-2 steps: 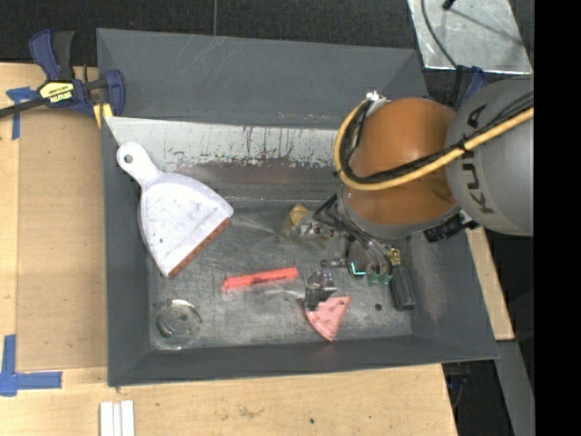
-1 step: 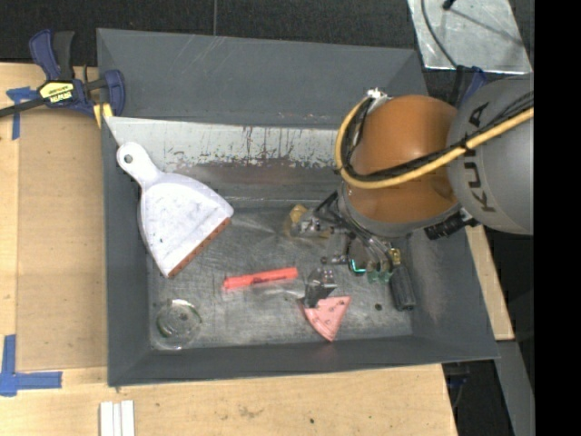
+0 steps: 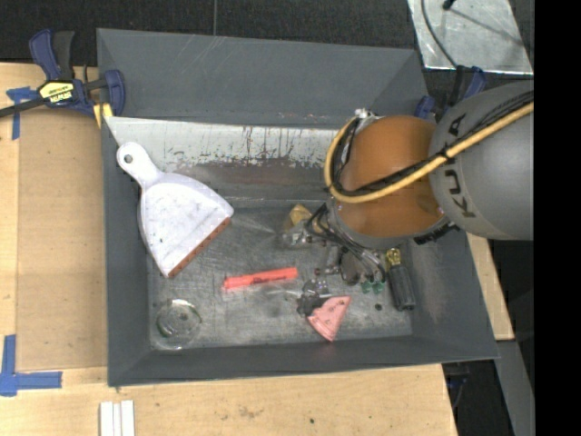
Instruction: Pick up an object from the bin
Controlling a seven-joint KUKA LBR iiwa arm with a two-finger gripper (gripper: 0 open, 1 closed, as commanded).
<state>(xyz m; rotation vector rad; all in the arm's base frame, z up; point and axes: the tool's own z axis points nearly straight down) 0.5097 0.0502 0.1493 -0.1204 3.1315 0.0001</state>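
While a white dustpan lies at the left of the bin, a red stick rests mid-floor, its long axis running left to right. Just right of it, the gripper hangs at the upper edge of a pink wedge whose narrow tip points toward the near wall. Whether the jaws are apart or together cannot be told.

Scoop left, stick centre, wedge right, in bin
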